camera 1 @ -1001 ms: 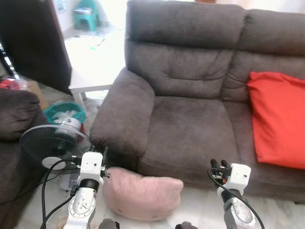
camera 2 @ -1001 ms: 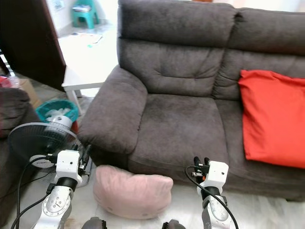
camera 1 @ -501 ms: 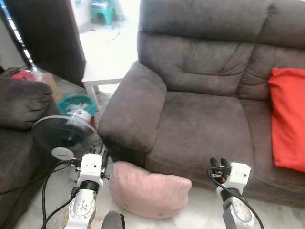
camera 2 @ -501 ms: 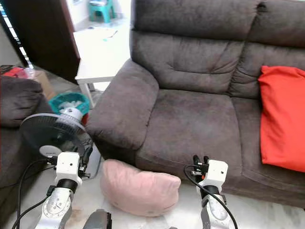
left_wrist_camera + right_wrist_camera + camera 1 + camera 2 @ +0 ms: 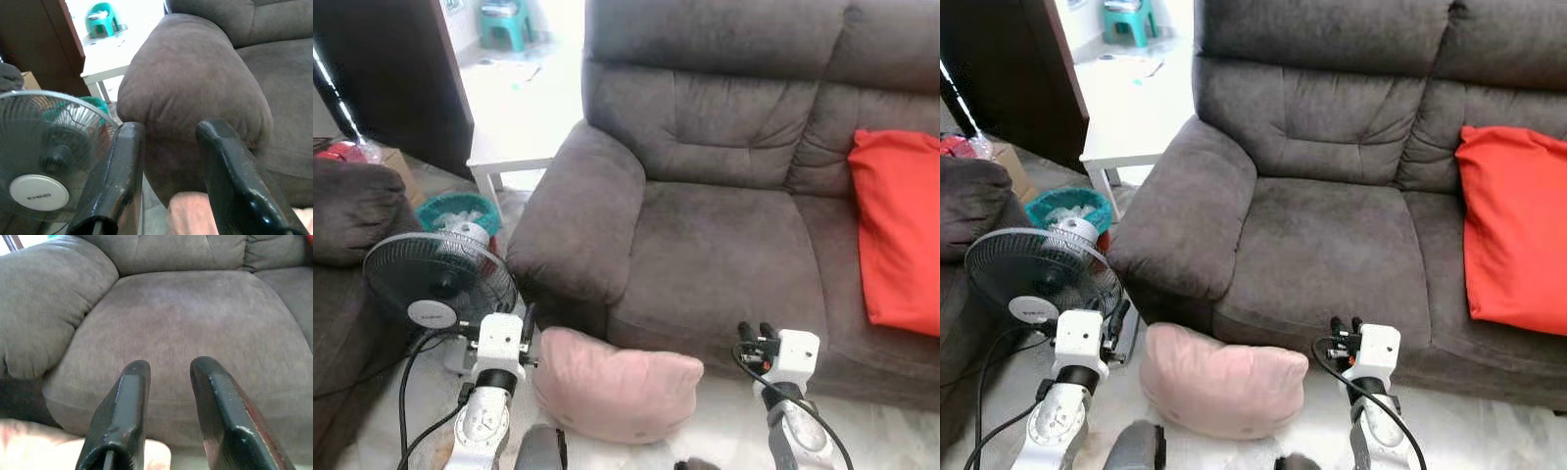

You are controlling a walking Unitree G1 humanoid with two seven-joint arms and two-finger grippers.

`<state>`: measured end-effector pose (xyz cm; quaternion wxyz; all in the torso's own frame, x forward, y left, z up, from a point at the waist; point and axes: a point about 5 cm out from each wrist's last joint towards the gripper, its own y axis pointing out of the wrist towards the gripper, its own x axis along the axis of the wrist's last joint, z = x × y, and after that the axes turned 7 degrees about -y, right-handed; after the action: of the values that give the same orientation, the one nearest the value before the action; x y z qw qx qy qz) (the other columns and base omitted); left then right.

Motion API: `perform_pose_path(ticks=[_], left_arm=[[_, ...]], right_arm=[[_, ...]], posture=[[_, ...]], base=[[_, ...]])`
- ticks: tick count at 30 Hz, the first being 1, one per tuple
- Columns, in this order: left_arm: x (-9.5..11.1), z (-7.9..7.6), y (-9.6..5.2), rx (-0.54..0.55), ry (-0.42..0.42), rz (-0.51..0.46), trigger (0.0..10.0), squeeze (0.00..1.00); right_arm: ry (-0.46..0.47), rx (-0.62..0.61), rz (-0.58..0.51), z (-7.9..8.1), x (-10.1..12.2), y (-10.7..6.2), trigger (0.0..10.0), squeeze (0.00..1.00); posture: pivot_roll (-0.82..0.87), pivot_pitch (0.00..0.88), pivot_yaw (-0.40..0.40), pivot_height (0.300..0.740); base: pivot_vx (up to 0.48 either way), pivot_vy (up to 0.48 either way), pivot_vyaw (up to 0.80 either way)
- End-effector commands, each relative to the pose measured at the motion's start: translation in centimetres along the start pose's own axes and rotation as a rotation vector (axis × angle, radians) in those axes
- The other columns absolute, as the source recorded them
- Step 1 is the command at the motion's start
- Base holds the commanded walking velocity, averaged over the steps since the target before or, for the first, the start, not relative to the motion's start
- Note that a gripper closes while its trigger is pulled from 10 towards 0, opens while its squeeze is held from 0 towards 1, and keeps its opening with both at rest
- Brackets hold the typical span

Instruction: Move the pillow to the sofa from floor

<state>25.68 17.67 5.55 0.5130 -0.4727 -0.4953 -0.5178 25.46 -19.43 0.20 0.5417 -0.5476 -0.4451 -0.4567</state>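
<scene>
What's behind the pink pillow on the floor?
Right behind the pillow is the dark front of the sofa, under its armrest and seat. The pillow covers the bottom of the sofa there, so the floor behind it can't be seen.

- Left arm [image 5: 481, 423]: silver forearm with a round disc joint, topped by a white boxy wrist block; black cable looping off its outer side.
- Right arm [image 5: 791, 431]: silver, same white wrist block, small black connectors on the block's inner face, black cable curving down beside it.
- Left gripper [image 5: 168, 147]: two long black fingers, glossy, scuffed, rounded tips.
- Right gripper [image 5: 168, 372]: two matching black fingers, worn grey along edges, faint reddish streak on one.
</scene>
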Motion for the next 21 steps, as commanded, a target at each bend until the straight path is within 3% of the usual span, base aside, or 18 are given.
perform_pose_path(ticks=[1,21], left_arm=[[-0.19,0.11,-0.08,0.011,-0.004,0.011,10.0,0.00],[-0.57,0.39,0.07,0.033,-0.020,0.041,10.0,0.00]], right_arm=[[-0.004,0.003,0.007,0.05,-0.04,-0.06,10.0,0.00],[0.006,0.019,0.023,0.00,-0.48,-0.18,10.0,0.00]], posture=[[0.09,0.032,-0.053,0.560],[0.10,0.025,-0.054,0.560]], base=[[0.000,0.000,0.00],[0.000,0.000,0.00]])
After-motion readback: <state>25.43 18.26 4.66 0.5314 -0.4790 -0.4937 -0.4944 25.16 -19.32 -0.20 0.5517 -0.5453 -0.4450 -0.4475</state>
